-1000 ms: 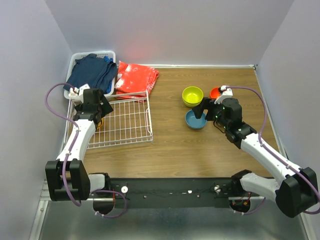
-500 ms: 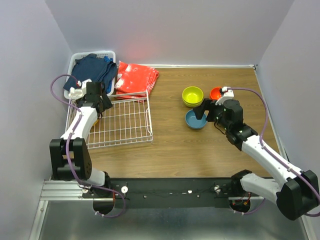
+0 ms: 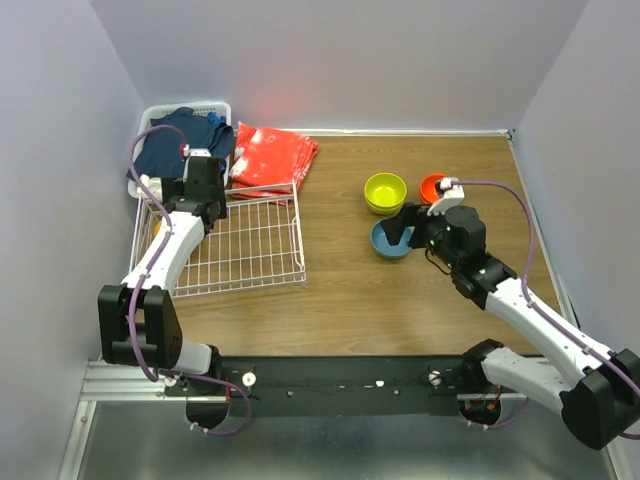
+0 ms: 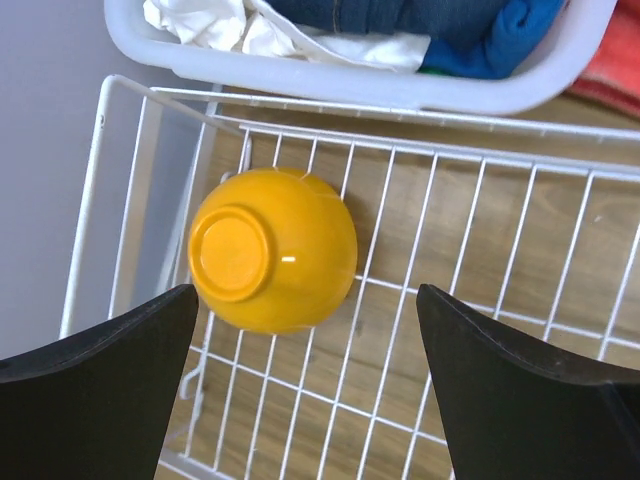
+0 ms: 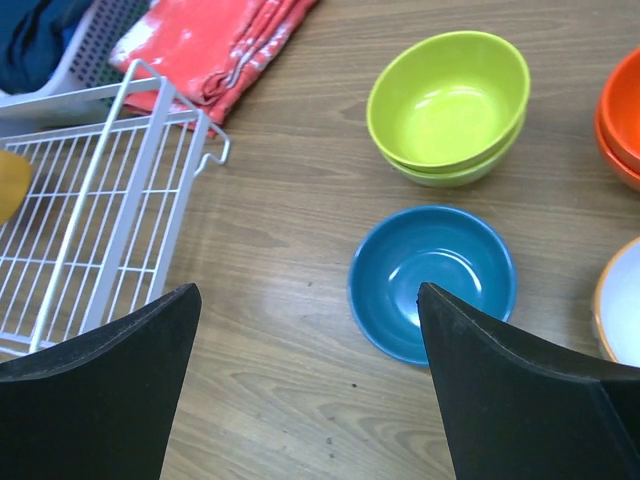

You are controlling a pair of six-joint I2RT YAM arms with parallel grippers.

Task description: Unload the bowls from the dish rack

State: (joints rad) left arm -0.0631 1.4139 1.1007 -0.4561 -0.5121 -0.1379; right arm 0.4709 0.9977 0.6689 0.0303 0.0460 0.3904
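1. The left hand [image 4: 305, 300] hangs over the rack with its fingers spread as wide as they go, and it holds nothing.
2. In the left wrist view the yellow-orange bowl [image 4: 272, 262] lies upside down, base up. It sits between the fingers but off toward 9 o'clock, close to that finger.
3. The bowl rests in a corner of the dish rack [image 3: 255, 245]. The rack's side wire is at its 9 o'clock and the white basket [image 4: 350, 85] is just beyond at 12 o'clock.
4. Risk: a straight descent would likely land the near finger on the glossy dome instead of beside it, and the bowl would skid into the corner.
5. Risk: a fingertip going low could hook a wire and lift the whole rack.
6. Risk: a pinch on the rounded, slick outside may squeeze the bowl out.
7. The right hand [image 5: 307, 290] is likewise wide open and empty above the worktop [image 5: 280, 390], with the blue bowl [image 5: 432, 280] at its 3 o'clock.
8. The lime green bowls [image 5: 448, 100] are stacked at 1 o'clock, and the red-orange bowls [image 5: 622, 115] and the white bowl [image 5: 620, 310] are at the frame edge.
9. This looks like the last bowl to unload, and setting it down carelessly could knock those stacks.
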